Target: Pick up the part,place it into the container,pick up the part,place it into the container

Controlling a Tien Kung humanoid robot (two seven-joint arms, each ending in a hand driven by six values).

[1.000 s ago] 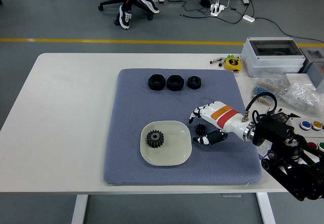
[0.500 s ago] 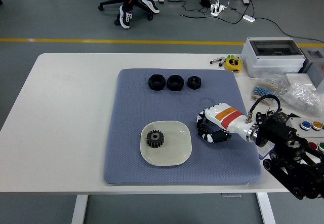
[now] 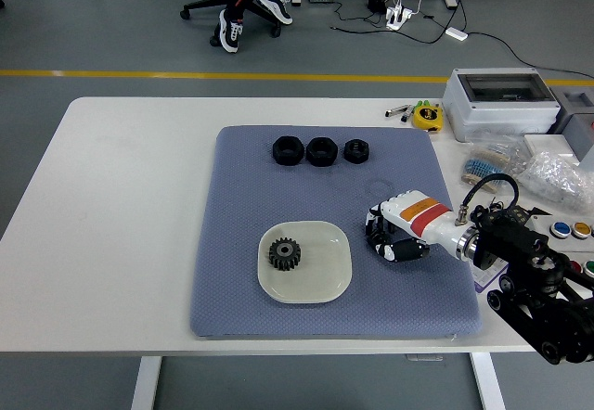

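The right hand (image 3: 394, 234) is reaching in from the right side and sitting low on the blue mat (image 3: 232, 299), just to the right of the white dish (image 3: 336, 275). Its fingers are curling in tight, and something small and dark is peeking out between them, but it is too hidden to say for sure if the hand is gripping a part. A black gear (image 3: 283, 254) is lying flat inside the white dish, a bit left of the middle. The dish is sitting on the mat near its front edge. Three more black parts (image 3: 320, 150) are lining up in a row at the far end of the mat, well away from the hand. The mat is lying on the white table (image 3: 121, 206). A grey box (image 3: 499, 102) and some clear bags (image 3: 548, 173) are sitting on the table's right side.
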